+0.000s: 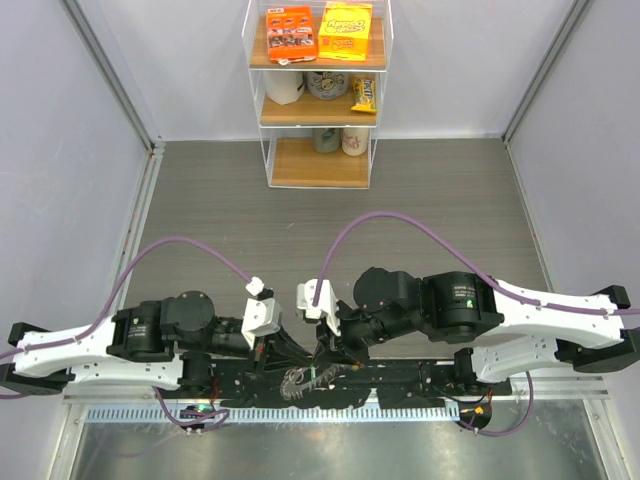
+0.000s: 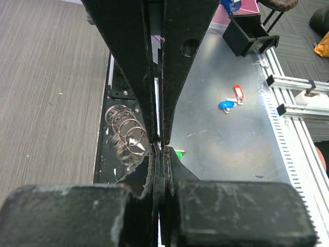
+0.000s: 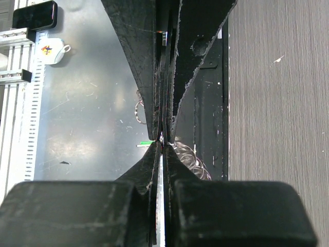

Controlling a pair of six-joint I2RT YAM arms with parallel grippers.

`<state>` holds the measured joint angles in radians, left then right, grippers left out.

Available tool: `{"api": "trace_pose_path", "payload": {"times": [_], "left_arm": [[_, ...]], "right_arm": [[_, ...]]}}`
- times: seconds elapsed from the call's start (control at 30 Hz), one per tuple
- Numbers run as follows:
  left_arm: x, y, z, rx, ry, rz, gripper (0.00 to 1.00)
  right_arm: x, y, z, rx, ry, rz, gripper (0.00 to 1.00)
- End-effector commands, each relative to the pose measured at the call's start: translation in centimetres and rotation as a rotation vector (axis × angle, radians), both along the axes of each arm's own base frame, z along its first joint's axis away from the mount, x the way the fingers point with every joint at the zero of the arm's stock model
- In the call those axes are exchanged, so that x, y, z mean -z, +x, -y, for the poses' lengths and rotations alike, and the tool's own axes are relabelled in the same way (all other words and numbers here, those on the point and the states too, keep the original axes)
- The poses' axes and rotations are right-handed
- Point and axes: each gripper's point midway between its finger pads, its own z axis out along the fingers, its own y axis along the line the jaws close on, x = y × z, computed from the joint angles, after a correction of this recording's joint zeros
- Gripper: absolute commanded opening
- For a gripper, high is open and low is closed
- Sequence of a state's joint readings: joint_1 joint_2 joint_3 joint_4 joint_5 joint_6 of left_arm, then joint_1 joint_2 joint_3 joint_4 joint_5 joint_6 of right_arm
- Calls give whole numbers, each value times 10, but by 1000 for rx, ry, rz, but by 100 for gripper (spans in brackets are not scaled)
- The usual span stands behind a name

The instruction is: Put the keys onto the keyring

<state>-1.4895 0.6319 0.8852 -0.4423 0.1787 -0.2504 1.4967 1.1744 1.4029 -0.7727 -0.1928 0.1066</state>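
Both my arms are folded inward, and my two hands meet high over the black base rail (image 1: 400, 378) at the near edge of the table (image 1: 420, 210).

My left gripper (image 2: 159, 146) is clenched, its fingers pressed flat together down their length. I cannot tell whether anything thin is nipped at the tips. My right gripper (image 3: 163, 140) is clamped shut the same way, and again its camera does not show what, if anything, lies between the tips.

The keyring (image 2: 126, 127) hangs above the black rail just beside my left fingertips. From there it looks like a coil of overlapping silvery rings. In the right wrist view it peeks out close beside my right fingers (image 3: 191, 158). From above it is a spiky grey cluster (image 1: 298, 381) under both hands. A green key head (image 2: 178, 153) shows right next to my left fingertips, mostly hidden.

On the metal sheet (image 2: 216, 139) further off, a red tag (image 2: 237, 92) and a blue tag (image 2: 225, 106) lie joined together. My right camera sees a small white case (image 3: 51, 51) with a red-and-yellow emblem I cannot read, and a black phone (image 3: 35, 14).

The far shelf (image 1: 318, 110) holds an orange packet (image 1: 291, 33) and a yellow packet (image 1: 345, 30). Their printing is too small to read.
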Motion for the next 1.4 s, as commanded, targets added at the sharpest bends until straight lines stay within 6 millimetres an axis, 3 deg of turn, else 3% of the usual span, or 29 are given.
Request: {"api": "trace_pose_path", "payload": {"times": [0.0, 0.03, 0.2, 0.3, 0.43, 0.8, 1.1, 1.37], "left_arm": [[-25, 3, 0, -6, -74, 34, 0], [-25, 3, 0, -7, -82, 36, 0], [-36, 4, 1, -9, -156, 51, 0], [-44, 5, 0, -17, -218, 64, 0], [-52, 8, -1, -33, -270, 78, 0], [-71, 16, -3, -78, -380, 103, 0], [-82, 14, -3, -70, -439, 114, 0], [-92, 14, -6, -67, -491, 124, 0]], "right_arm": [[-31, -1, -9, -14, 111, 14, 5], [-29, -1, -9, -10, 110, 13, 6], [-42, 4, 1, 16, 205, 37, 27], [-52, 7, 12, 46, 273, 39, 32], [-56, 8, 18, 67, 314, 27, 33], [-50, 7, 5, 84, 331, -15, 34], [-57, 14, 4, 125, 365, -16, 33], [-57, 16, 3, 131, 367, -5, 6]]}}
